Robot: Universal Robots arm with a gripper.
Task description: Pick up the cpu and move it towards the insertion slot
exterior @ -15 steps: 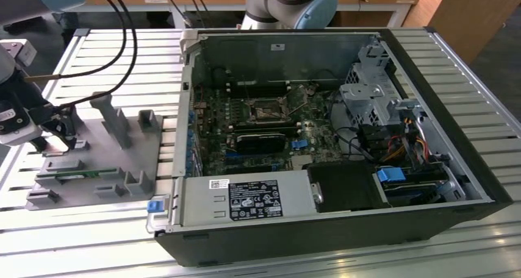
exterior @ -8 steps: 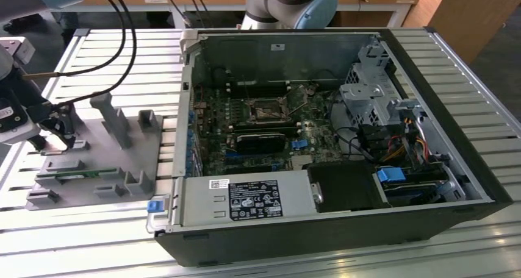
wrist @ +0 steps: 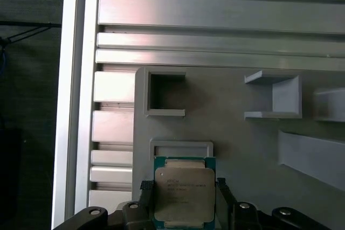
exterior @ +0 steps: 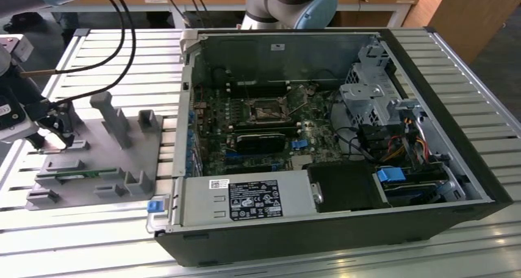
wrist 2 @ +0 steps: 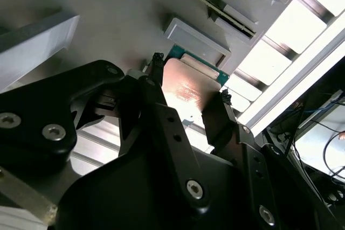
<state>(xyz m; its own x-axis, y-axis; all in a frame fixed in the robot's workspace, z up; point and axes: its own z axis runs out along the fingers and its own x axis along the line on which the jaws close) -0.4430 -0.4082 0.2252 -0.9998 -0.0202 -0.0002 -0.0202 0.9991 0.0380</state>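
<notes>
The cpu [wrist: 182, 189], a small square chip with a silvery top and green rim, sits between my gripper's [wrist: 183, 187] two black fingers, which press on its opposite edges. In the second wrist view the cpu [wrist 2: 188, 87] is held the same way by the gripper [wrist 2: 190, 79], close over the grey plastic tray [wrist 2: 108, 20] beside a low raised frame. In the exterior view the gripper [exterior: 50, 131] is at the exterior view's left, over the tray [exterior: 106, 162]. The insertion slot [exterior: 267, 112], a dark socket in a metal bracket, lies on the motherboard inside the open computer case.
The tray carries upright posts [exterior: 110, 116] and a thin green memory stick [exterior: 69, 175]. The open computer case [exterior: 326, 138] has tall walls, a power supply [exterior: 244, 200] and cables. Black cables [exterior: 122, 34] hang above the slatted metal table [exterior: 49, 229].
</notes>
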